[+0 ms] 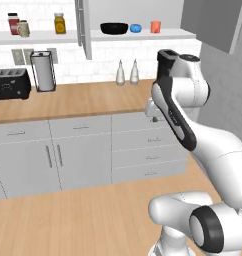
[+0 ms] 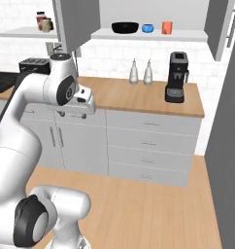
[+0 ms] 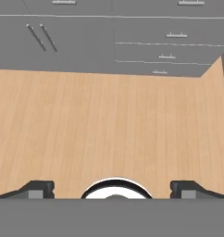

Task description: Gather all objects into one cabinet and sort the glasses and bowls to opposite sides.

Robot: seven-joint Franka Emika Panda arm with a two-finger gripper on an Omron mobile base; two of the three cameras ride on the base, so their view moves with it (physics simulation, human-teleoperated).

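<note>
we see the open cabinet (image 2: pixel 202 35) as a grey-walled box with a flat white shelf floor, and its tall grey door (image 1: pixel 83 27) swung out at the left. on that floor stand three things in a row near the front edge: a wide, shallow, glossy black bowl (image 2: pixel 125 27) toward the left end, a much smaller bright blue bowl (image 2: pixel 147 28) just beside it, and a plain orange cup (image 2: pixel 167 27) toward the right end, smooth and matte. the speckled beige cup (image 1: pixel 23 29) sits apart on the open white shelf (image 1: pixel 35 36) to the left of the door, at that shelf's left end beside a red jar (image 1: pixel 13 23); a yellow jar (image 1: pixel 59 23) stands near the shelf's right end. labels on the jars are too small for us to read.

on the wooden counter (image 2: pixel 119 97), with its pale grain, two white bottles (image 2: pixel 141 73) with thin spouts stand at the back edge against the white tiled wall. a boxy black coffee machine (image 2: pixel 176 78) stands toward the right end, a black toaster (image 1: pixel 11 84) at the left end, and a paper towel roll (image 1: pixel 43 71) in a dark wire stand beside it.

in the hand view our gripper (image 3: pixel 112 190) looks down on plank flooring and grey drawer fronts (image 3: pixel 169 41), its dark fingers (image 3: pixel 37 190) spread wide with nothing between them.
</note>
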